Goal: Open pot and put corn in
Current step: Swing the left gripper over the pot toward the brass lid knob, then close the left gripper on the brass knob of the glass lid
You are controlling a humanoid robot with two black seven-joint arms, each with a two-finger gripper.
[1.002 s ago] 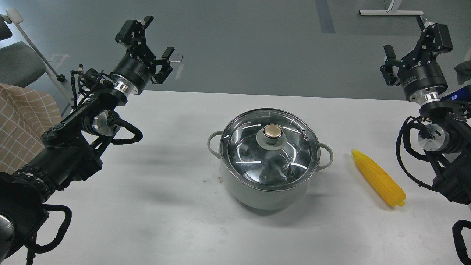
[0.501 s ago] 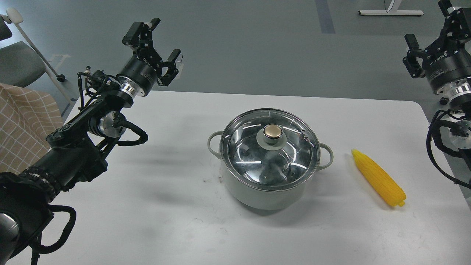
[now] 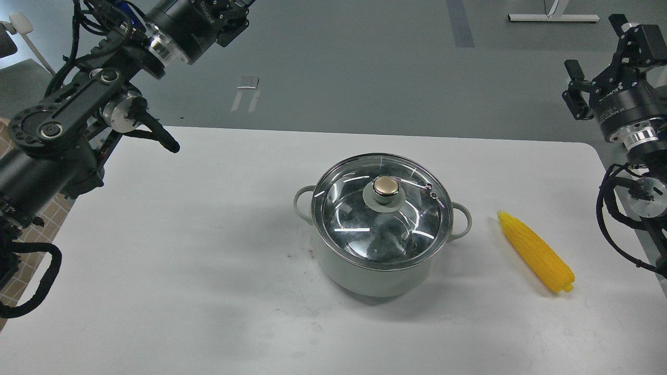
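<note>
The pale grey-green pot (image 3: 375,273) stands in the middle of the white table (image 3: 208,260), closed by its glass lid (image 3: 359,213) with a brass-coloured knob (image 3: 386,186). The yellow corn (image 3: 536,258) lies on the table to the right of the pot, pointed end away from me. My left arm is raised at the top left; only the base of its gripper (image 3: 232,13) shows, and the fingers are cut off by the top edge. My right gripper (image 3: 595,48) is open and empty, high at the far right, well above and behind the corn.
A chair (image 3: 13,26) and a checked brown cloth (image 3: 49,216) lie off the table's left side. The table's far edge runs behind the pot, with grey floor beyond. A white stand base (image 3: 552,17) is on the floor at the top right.
My left arm has swung upward, carrying its gripper mostly out of the top of the view. My right gripper first rose to the right, then shifted slightly left and down. Pot and corn have not moved.
</note>
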